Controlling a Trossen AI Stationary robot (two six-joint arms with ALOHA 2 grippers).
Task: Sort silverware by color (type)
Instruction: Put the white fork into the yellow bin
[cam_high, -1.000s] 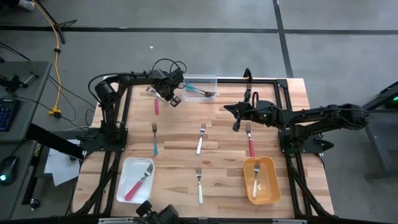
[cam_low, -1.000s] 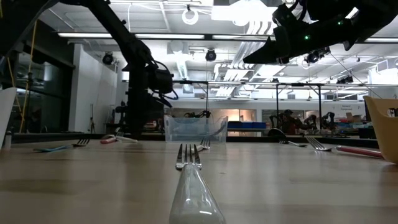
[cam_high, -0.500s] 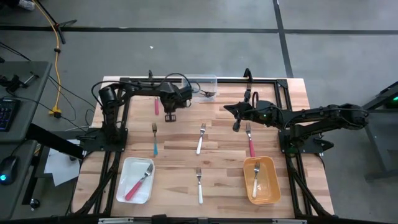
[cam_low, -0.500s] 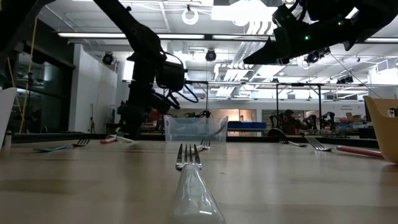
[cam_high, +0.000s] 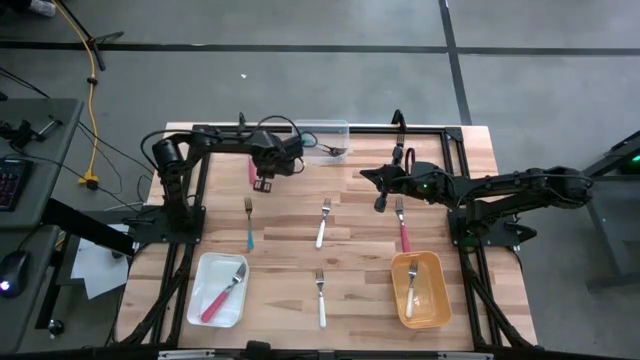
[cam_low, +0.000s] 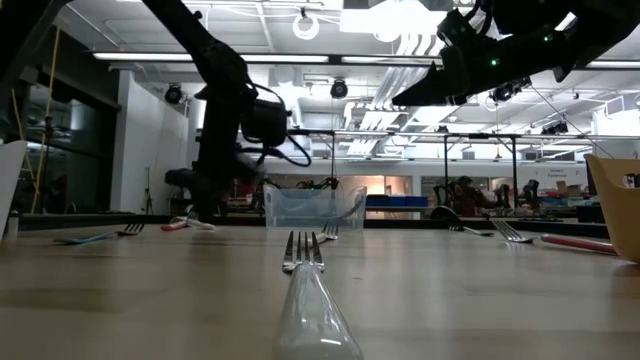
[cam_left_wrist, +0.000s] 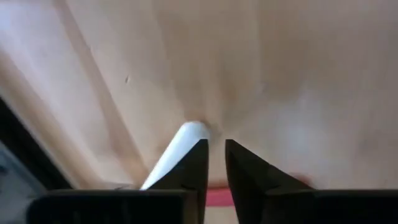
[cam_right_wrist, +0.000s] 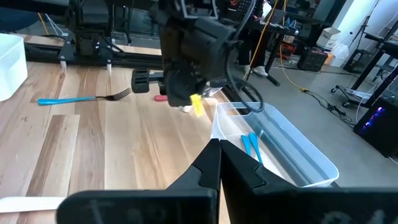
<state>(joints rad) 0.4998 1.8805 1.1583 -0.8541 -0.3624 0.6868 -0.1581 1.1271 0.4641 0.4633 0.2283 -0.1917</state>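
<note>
Left pincer (cam_high: 262, 183) hung low over the pink-handled metal fork (cam_high: 251, 170) at the far left of the wooden desk (cam_high: 360, 240), its dark fingers (cam_left_wrist: 194, 167) drawn close with only a thin gap, gripping nothing that could be made out; a white object of unclear kind showed just past the tips in the left wrist view. Beside that arm stood the clear plastic bin (cam_high: 325, 131) with teal-handled forks (cam_right_wrist: 251, 145) inside. Mid-desk lay a teal-handled fork (cam_high: 249, 225) and a white-handled fork (cam_high: 322, 226); another white-handled fork (cam_high: 321, 300) lay nearer the front edge. A white rectangular tray (cam_high: 208, 284) at front left held a pink-handled fork (cam_high: 222, 294), and an orange plastic tray (cam_high: 434, 297) at front right held a pale-handled fork (cam_high: 413, 283). Right pincer (cam_high: 380, 204) hovered, clenched and empty, just beside a further pink-handled fork (cam_high: 403, 227).
</note>
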